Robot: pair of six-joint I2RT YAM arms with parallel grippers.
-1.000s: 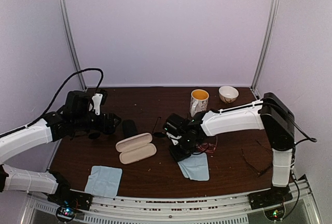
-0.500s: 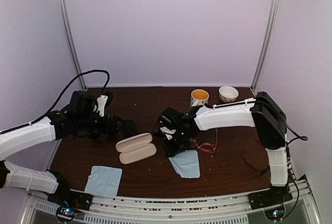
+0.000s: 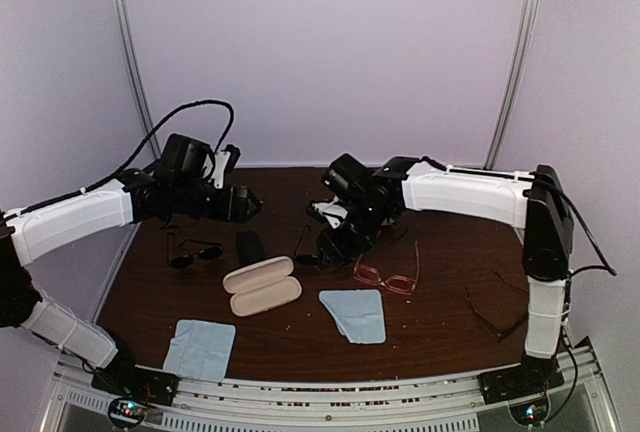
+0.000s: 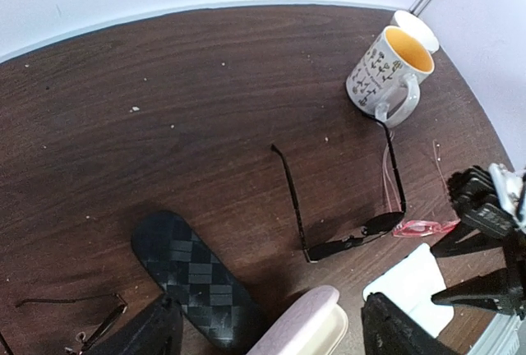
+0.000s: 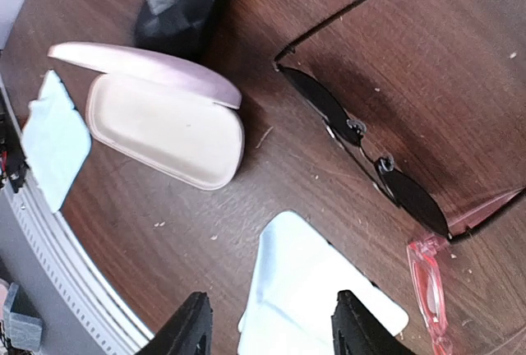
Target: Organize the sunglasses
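The right claw (image 3: 333,244) hangs above the worktop (image 3: 440,252), its fingers (image 5: 191,328) apart and nothing between them. In its wrist view a light-blue cloth (image 5: 316,289) lies flat below the gap between the fingers. Just beyond the fingertips rest the dark-lensed sunglasses (image 5: 362,149), unfolded, with their thin arms pointing away from the claw. The pink-red sunglasses (image 3: 388,277) lie just beside one end of that pair, off to the claw's side.

The left claw (image 3: 240,206) is raised clear of the worktop, its fingers (image 4: 156,330) spread wide and empty. Under it sit the black checked case (image 4: 197,277) and, touching or nearly touching that, the open pink case (image 4: 304,322). Ahead of this claw are the same dark-lensed sunglasses, and farther on stand a patterned mug (image 4: 386,71) and a small bowl (image 4: 415,30). A small dark pair (image 3: 195,251) lies lower and a little behind the left claw, near the black case.

A thin black-framed pair (image 3: 495,314) lies well apart from both claws, close to the right arm's upright section. A second cloth (image 3: 200,348) sits near the front edge, well apart from the left claw.
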